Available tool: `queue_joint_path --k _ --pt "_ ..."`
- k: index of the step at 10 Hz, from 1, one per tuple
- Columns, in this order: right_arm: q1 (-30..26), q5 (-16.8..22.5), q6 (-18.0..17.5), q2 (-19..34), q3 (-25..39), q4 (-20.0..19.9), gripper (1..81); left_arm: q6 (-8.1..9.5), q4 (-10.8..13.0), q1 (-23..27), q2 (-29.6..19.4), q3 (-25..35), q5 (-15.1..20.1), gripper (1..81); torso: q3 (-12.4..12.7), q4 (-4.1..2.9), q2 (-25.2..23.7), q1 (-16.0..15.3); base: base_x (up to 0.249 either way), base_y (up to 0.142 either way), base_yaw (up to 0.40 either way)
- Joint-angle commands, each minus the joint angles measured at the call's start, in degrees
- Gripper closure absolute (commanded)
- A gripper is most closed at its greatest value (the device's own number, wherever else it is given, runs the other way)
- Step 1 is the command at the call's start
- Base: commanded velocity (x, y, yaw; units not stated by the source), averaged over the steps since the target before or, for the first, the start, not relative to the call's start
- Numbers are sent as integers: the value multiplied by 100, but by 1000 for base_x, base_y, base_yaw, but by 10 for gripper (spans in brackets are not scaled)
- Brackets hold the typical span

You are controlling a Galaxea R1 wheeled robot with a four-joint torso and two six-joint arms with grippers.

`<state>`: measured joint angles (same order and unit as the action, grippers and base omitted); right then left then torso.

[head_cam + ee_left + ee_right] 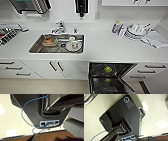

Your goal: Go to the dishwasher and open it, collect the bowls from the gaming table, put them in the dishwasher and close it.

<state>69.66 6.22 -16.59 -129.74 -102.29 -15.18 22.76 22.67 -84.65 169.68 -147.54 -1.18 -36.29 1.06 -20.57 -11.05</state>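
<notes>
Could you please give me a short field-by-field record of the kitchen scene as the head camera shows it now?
dishwasher: open, dark interior and racks showing, below the counter
bowls: one lime bowl on a rack inside, a second lime shape lower down
sink: holds an orange-filled bowl and white dishes
counter: white, stacked white plates and a cloth at its right end
tap: behind the sink

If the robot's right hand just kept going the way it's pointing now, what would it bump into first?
Most likely the pale glossy floor. That arm's wrist camera looks onto it, and no object seems to lie between. How far off the floor is cannot be judged from the picture, so this is a guess.
</notes>
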Motion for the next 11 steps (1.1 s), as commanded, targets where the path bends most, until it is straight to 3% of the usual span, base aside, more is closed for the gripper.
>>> queue_joint_path --k 1,2,3,4,5,8,11 --pt "-35 345 -28 245 -27 -82 10 18 -53 -101 -30 24 417 10 209 451 -538 -350 0 0 0" --pt "-35 336 -37 219 -44 -82 10 18 -53 -100 -22 24 417 10 237 284 -735 -472 0 0 0" --pt "-35 223 -45 157 -148 -99 10 18 -53 -100 -30 24 417 10 101 242 -932 -592 0 0 0" --pt "-69 187 -46 61 -289 -151 10 18 -53 -100 -39 24 417 10 127 306 -1104 -697 0 0 0" --pt "-113 195 -46 -97 -439 -179 10 18 -53 -100 -39 24 417 10 136 321 -1299 -820 0 0 0" --pt "-219 266 -46 -730 -1210 -520 10 18 -105 -101 -92 24 426 10 140 323 -1904 -1195 0 0 0" --pt "-254 284 -46 -977 -1635 -917 10 18 -105 -100 -101 24 426 10 144 323 -2527 -1588 0 0 0"
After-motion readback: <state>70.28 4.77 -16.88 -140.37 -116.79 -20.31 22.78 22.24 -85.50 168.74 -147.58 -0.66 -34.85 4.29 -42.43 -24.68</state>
